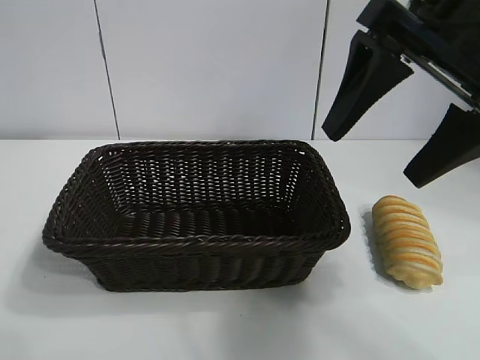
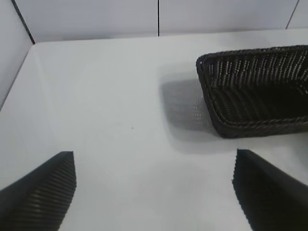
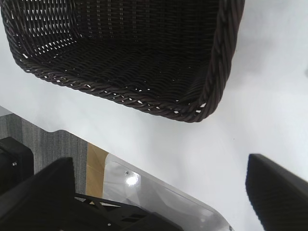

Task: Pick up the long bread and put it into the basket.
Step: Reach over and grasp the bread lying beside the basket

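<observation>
Readable text: none (no labels, brands, numbers or signs)
Surfaces checked: basket (image 1: 196,240), long bread (image 1: 407,240), tabletop (image 1: 225,330)

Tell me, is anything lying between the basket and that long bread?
Nothing: in the exterior view only bare white table separates the basket from the long bread.

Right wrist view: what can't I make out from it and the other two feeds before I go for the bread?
- Long bread: only in the exterior view; both wrist views frame it out.
- Right pincer: open above the bread; the exterior view's top and right edges cut off the arm.
- Left pincer: open, absent from the exterior view, so its position is unclear.
- Basket: cropped by both wrist views' edges; its near wall hides the front floor in the exterior view.
</observation>
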Robot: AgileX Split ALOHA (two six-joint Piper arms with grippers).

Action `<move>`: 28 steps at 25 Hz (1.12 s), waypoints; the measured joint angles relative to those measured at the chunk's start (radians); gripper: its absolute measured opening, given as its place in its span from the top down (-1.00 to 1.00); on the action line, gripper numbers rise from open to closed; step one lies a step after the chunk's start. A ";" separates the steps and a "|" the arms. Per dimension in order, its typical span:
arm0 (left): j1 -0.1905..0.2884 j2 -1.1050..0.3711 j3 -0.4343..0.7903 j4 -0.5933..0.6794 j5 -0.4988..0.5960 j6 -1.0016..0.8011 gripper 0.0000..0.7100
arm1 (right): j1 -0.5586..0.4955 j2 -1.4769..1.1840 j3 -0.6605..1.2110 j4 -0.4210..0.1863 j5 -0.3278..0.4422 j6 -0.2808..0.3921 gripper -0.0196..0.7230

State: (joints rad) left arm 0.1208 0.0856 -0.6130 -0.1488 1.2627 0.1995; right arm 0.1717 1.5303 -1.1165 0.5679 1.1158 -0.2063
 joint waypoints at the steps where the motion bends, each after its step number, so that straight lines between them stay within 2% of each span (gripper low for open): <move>1: 0.000 0.000 0.012 0.010 0.000 -0.008 -0.81 | 0.000 0.000 0.000 0.000 0.000 0.000 -0.89; 7: 0.000 0.000 0.069 0.034 -0.012 -0.049 -0.81 | 0.000 0.000 0.000 0.000 0.000 0.000 -0.89; 23: -0.002 0.000 0.077 0.035 -0.032 -0.049 -0.81 | 0.000 0.000 0.000 0.000 -0.001 0.000 -0.89; 28: -0.066 0.000 0.077 0.035 -0.032 -0.049 -0.81 | 0.000 0.000 0.000 0.000 -0.001 -0.002 -0.89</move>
State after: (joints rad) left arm 0.0551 0.0856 -0.5360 -0.1141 1.2303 0.1507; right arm 0.1717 1.5303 -1.1165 0.5679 1.1149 -0.2082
